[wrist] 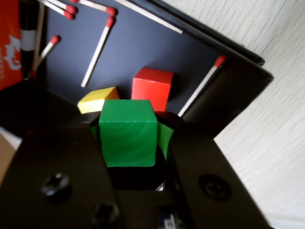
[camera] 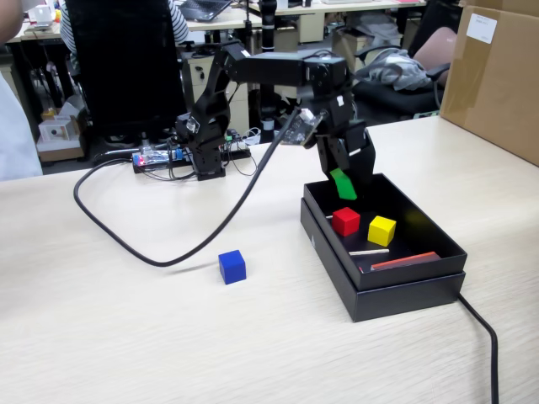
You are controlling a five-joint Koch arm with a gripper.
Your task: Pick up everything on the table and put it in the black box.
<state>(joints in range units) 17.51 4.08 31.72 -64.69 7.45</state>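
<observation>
**Green cube held over the box**

The jaws were pinched on the green cube (wrist: 128, 132) above the black box (camera: 438, 252). Left on the table (camera: 126, 337) was the blue cube (camera: 232, 266). Release was judged due next.

We see a thick black cable (camera: 143, 244) looping across the wood grain, and a second cable (camera: 487, 332) trailing toward the near right edge. A brown cardboard carton (camera: 493, 80) stands at the far right. Red-tipped matches (wrist: 97, 51) lie scattered on a dark surface.
</observation>
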